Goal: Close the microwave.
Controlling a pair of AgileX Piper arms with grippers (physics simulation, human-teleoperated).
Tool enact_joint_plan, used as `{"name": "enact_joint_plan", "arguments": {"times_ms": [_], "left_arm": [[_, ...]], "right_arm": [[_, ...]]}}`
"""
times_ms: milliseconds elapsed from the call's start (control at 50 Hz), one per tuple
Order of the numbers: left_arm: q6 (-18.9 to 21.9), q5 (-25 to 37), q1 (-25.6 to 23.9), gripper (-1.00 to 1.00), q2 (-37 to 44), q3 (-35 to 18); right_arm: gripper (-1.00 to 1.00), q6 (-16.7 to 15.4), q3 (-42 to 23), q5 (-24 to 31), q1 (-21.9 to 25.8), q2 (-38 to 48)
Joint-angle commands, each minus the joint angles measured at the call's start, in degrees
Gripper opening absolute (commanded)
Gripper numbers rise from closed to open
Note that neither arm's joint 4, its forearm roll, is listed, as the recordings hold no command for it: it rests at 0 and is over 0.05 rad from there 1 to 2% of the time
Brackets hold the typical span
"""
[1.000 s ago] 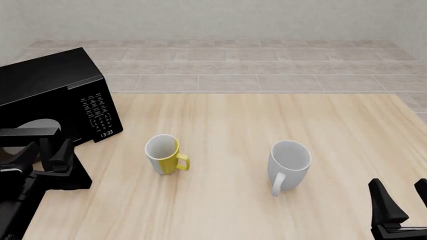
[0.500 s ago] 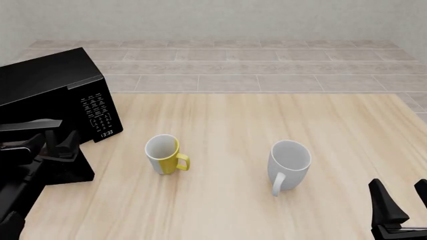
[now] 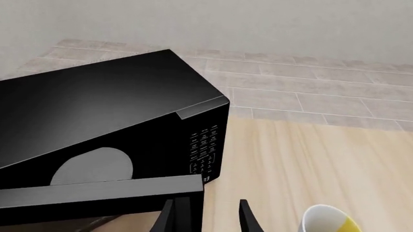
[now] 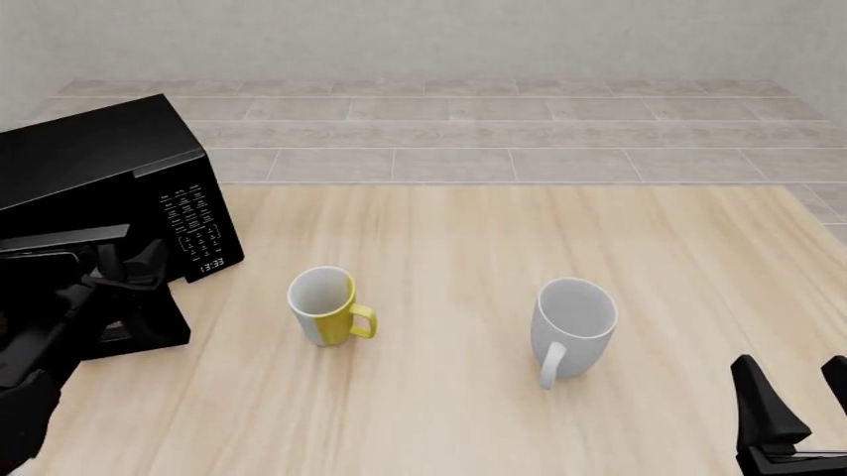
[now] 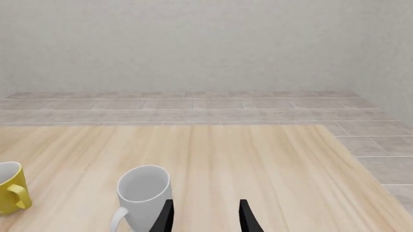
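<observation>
The microwave point(image 4: 99, 174) is a glossy black box at the table's far left, its button panel point(image 4: 198, 223) facing the mugs. Its door point(image 4: 139, 327) hangs partly open, swung out toward the arms' side. In the left wrist view the door point(image 3: 103, 195) crosses below the cavity, where the grey round plate point(image 3: 94, 166) shows. My left gripper point(image 4: 133, 266) is open and pressed up against the door's free end, seen close in the left wrist view point(image 3: 206, 220). My right gripper point(image 4: 800, 416) stands open at the near right corner, holding nothing.
A yellow-and-white mug point(image 4: 324, 305) stands just right of the microwave door. A larger white mug point(image 4: 573, 322) sits mid-table, also in the right wrist view point(image 5: 143, 195). A tiled floor lies beyond the table's far edge.
My left gripper has moved forward toward the microwave, swinging the door further in; the grey plate no longer shows in the front view. The right arm and both mugs have not moved.
</observation>
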Motion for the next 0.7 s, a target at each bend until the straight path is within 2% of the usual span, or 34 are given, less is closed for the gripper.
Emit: {"name": "enact_joint_plan", "arguments": {"times_ms": [20, 460, 700], "left_arm": [[0.4, 1.8, -0.2, 1.0, 4.3, -4.9], [-0.3, -0.3, 1.6, 1.0, 16.5, -11.3], [-0.7, 1.9, 2.2, 1.0, 17.2, -13.9]], "right_arm": [[1.0, -0.1, 0.0, 0.0, 0.0, 0.0], [1.0, -0.5, 0.0, -0.1, 0.1, -0.1], [1.0, -0.5, 0.0, -0.2, -0.1, -0.1]]}}
